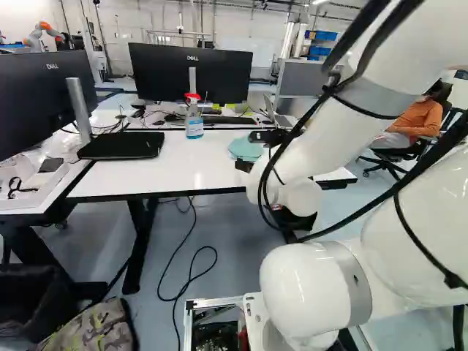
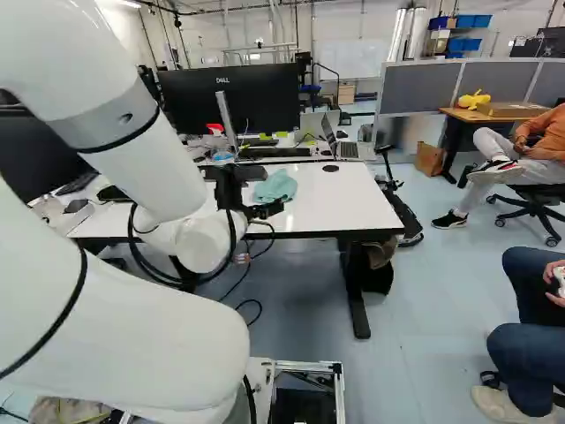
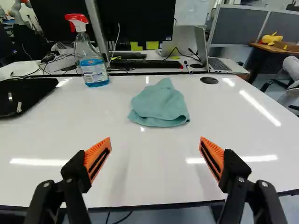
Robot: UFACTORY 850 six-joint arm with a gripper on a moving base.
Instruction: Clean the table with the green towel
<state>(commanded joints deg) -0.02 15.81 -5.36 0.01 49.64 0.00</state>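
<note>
So my claw was wide open, green towel crumpled on the desk just ahead. Worry was coming in too high and pinching only a loose fold, then dropping it.

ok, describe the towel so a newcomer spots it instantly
Find the white table in front of the big black monitor. Between the spray bottle and the round black disc lies the towel, pale blue-green. It's a rumpled cloth mound, whereas the bottle stands upright with a red-and-white head and the disc is flat.
</note>
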